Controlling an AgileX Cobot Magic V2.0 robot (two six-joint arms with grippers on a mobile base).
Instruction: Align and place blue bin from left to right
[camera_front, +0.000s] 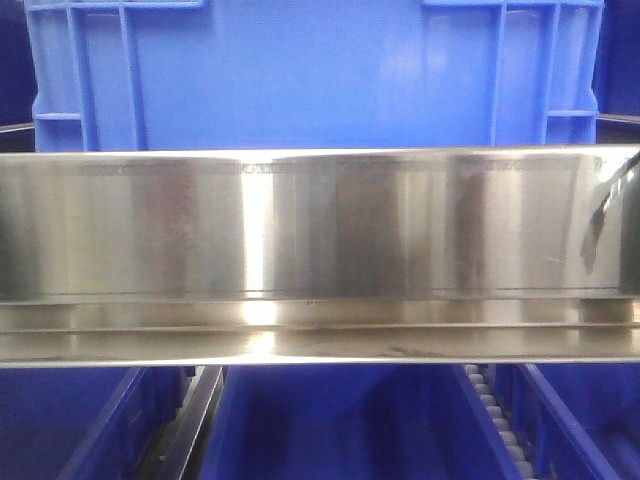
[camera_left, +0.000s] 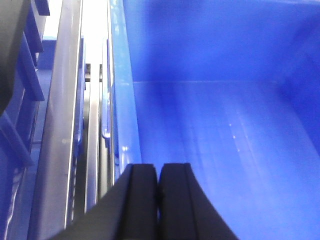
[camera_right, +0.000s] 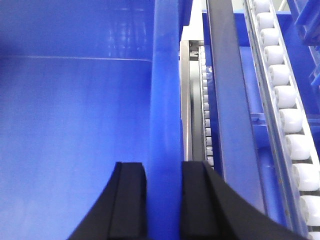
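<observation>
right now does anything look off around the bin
Yes: the right end effector clamps the bin by one wall, but the left end effector is shut on nothing beside the other wall, so only one side is held.

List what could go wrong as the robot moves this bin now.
1. Only the right pincer grips a wall of the blue bin; the left pincer is shut, holding nothing, so the bin may swivel.
2. The right pincer's outer finger sits close beside the metal rail; it might snag.
</observation>
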